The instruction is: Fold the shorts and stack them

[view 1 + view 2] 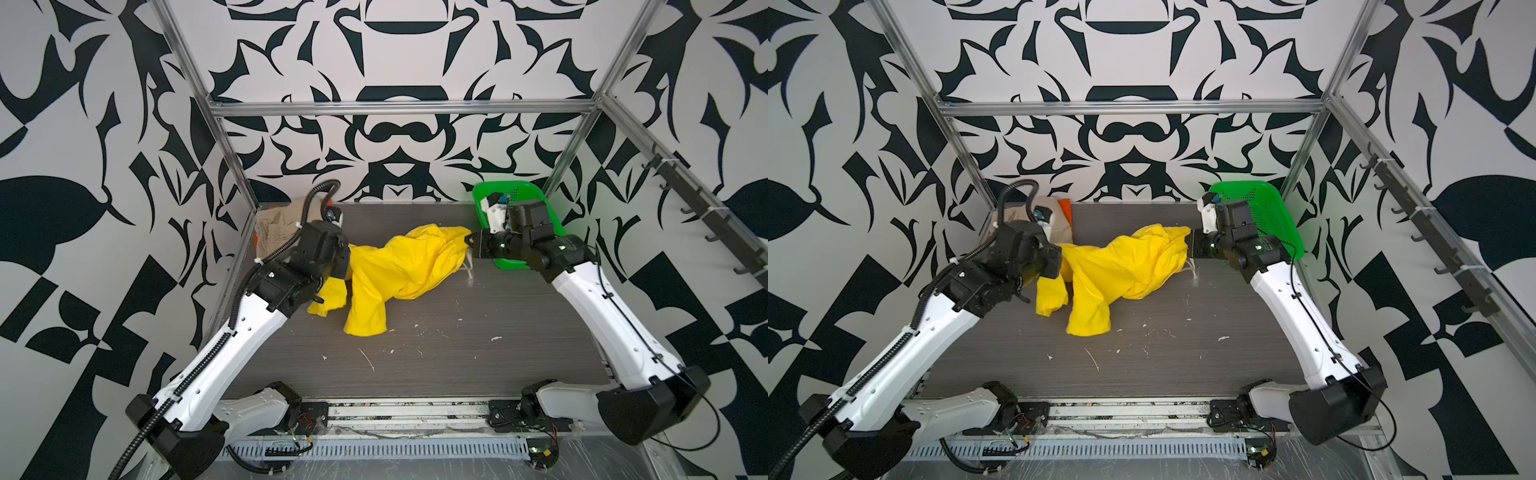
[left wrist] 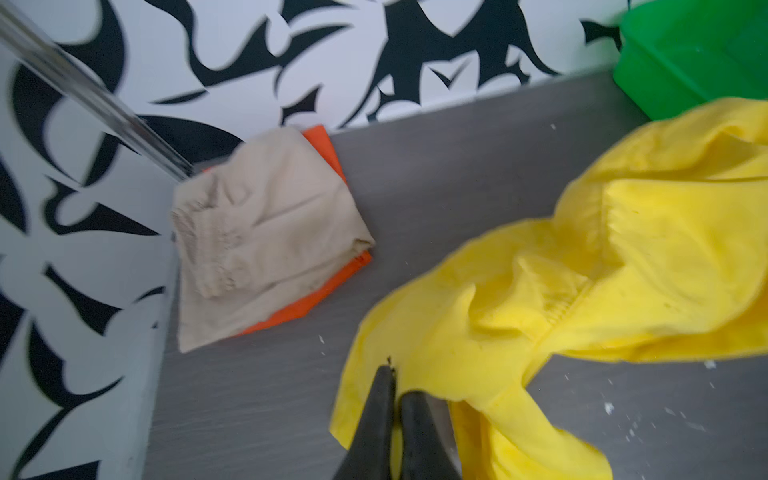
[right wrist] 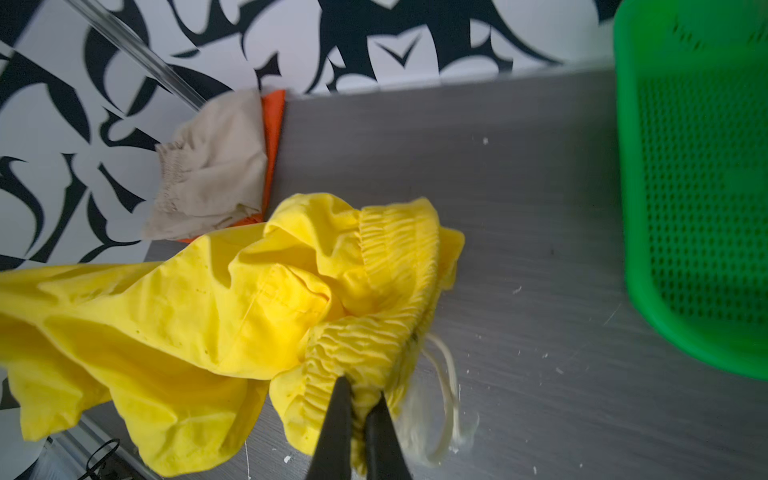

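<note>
Your left gripper [image 2: 399,380] has its fingers pressed together on one edge of the yellow shorts [image 1: 399,270]. Your right gripper [image 3: 360,388] is clamped on the gathered elastic waistband at the opposite end. A pale drawstring [image 3: 446,395] dangles just beside it.

In both top views the yellow shorts hang crumpled between the two grippers, over the middle of the grey table [image 1: 457,353] towards its back. The legs droop clear of the tabletop.

In the far left corner, the beige shorts [image 2: 257,232] lie folded on top of the orange shorts [image 2: 320,299], whose edges show beneath them. The green basket [image 3: 698,208] sits in the far right corner, behind your right arm and apart from the yellow cloth.
</note>
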Tool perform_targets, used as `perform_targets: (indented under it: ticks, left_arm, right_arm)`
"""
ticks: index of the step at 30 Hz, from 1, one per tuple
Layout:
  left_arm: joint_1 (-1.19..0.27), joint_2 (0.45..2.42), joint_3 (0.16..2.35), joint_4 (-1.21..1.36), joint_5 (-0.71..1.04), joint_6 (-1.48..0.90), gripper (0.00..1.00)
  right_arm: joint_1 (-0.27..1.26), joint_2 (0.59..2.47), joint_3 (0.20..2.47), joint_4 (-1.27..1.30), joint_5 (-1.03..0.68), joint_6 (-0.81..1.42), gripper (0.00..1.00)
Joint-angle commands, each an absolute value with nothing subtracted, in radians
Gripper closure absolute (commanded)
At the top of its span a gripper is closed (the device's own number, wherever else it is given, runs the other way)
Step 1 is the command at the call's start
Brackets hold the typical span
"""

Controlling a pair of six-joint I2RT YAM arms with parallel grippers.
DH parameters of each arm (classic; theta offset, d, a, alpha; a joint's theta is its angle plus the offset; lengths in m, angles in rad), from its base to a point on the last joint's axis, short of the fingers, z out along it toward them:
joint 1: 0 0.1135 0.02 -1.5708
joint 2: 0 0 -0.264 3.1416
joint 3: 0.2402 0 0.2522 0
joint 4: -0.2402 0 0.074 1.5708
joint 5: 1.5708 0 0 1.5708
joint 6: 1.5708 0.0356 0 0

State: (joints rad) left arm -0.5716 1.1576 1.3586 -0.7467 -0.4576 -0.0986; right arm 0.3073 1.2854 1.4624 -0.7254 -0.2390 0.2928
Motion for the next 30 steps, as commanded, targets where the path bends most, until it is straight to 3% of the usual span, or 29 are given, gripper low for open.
perform_targets:
  ticks: [1,7,11,13,22,27,30]
  left_arm:
    - [-0.486,1.199,1.427,-0.79,-0.46,0.069,0.89]
    - [-0.415,1.358,1.481,-0.753,-0.28,0.135,0.83]
    - [-0.417,1.469,1.505,-0.762,-0.165,0.087,0.42]
    - [-0.417,1.48,1.51,-0.76,-0.139,0.047,0.32]
    - [-0.484,1.243,1.309,-0.495,0.292,-0.091,0.22]
    - [-0.733,1.243,1.264,-0.393,0.236,-0.005,0.16]
    - [-0.772,1.304,1.263,-0.365,0.228,-0.009,0.16]
  right_arm:
    - [0.301,1.257,1.618,-0.81,-0.261,0.201,1.0]
    - [0.301,1.236,1.678,-0.803,-0.478,0.214,1.0]
    - [0.301,1.217,1.595,-0.758,-0.466,0.293,1.0]
    - [0.302,1.207,1.55,-0.719,-0.455,0.346,1.0]
    - [0.419,1.226,1.481,-0.518,-0.396,0.498,1.0]
    - [0.501,1.261,1.488,-0.437,-0.343,0.552,1.0]
    - [0.531,1.277,1.503,-0.421,-0.326,0.557,1.0]
